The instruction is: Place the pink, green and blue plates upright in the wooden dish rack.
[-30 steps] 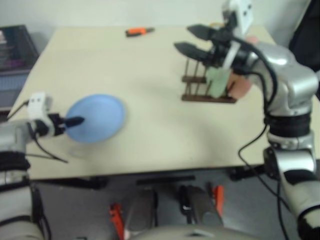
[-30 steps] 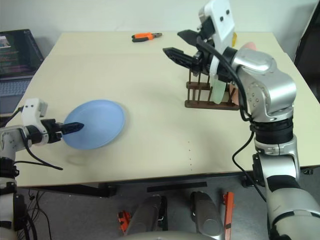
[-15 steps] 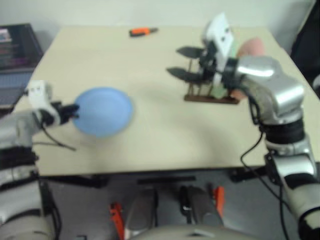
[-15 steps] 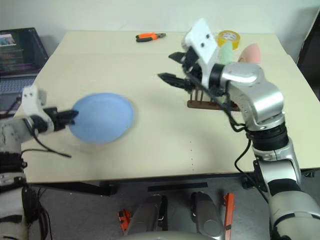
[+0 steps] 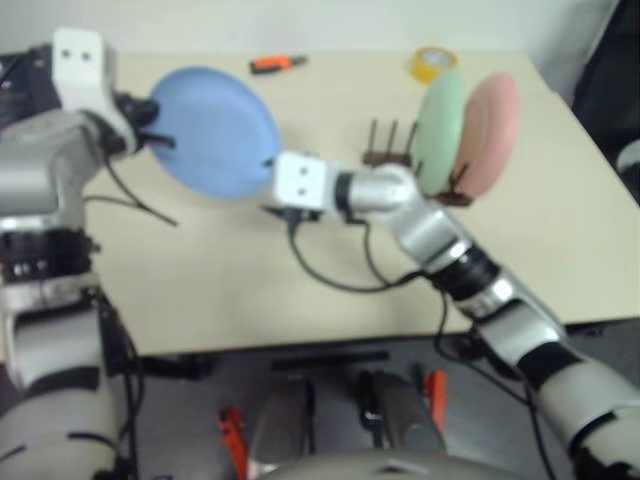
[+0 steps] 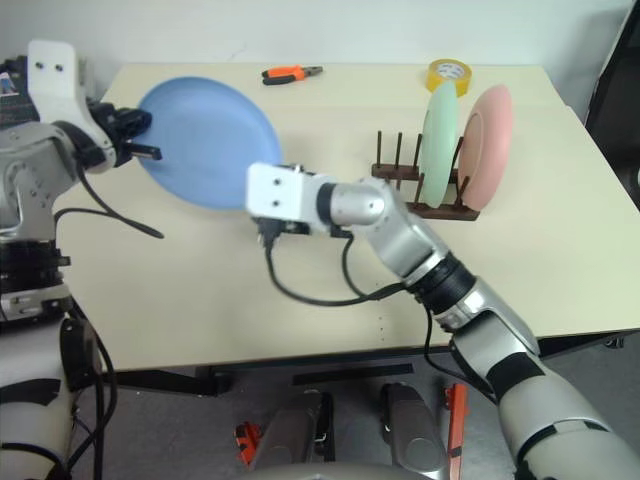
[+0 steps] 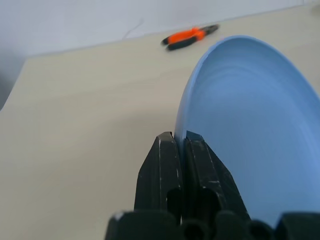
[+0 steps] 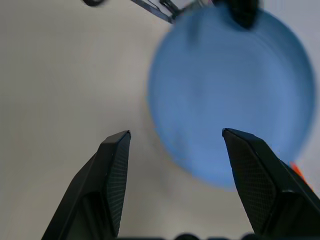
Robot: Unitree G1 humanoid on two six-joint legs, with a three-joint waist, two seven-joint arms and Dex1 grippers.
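A: Change since one second ago?

B: Blue plate (image 6: pixel 208 140) lifted clear of the table (image 6: pixel 300 290), carried up and toward the middle, tilted on edge. Left gripper (image 7: pixel 181 141) clenched on its rim, pinch confirmed in the left wrist view. Right gripper (image 8: pixel 175 145) swung away from the wooden dish rack (image 6: pixel 425 190), now aimed at the plate, jaws spread, nothing held.

A: Meaning for the task?

B: Likely a hand-over to the right side, rack being nearer that arm. Green plate (image 6: pixel 438 130) and pink plate (image 6: pixel 487 145) already upright between the pegs; last plate pending.

A: Appearance of the plate?

B: Round, shallow, matte, light blue, unmarked; concave face toward the right gripper
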